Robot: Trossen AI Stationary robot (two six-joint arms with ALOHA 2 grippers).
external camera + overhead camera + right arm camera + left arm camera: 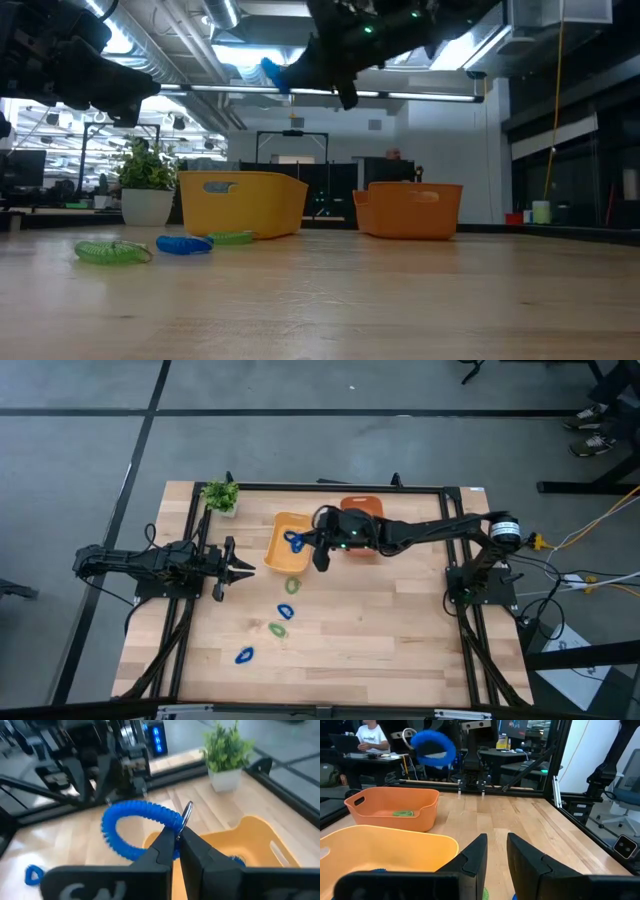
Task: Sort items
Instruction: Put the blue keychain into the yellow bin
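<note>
Right gripper (176,836) pinches a blue ring (131,830) above the yellow bin (260,845)

The yellow bin (385,851) is cut off by the left wrist view's edge, and the left gripper hides most of the blue ring inside (379,869). In the right wrist view, another blue ring (33,874) blurs near the edge. The person (370,736) is partly cropped.

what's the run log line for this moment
right pincer: shut on blue ring, above yellow bin | left pincer: waiting, empty | rings left on table
</note>
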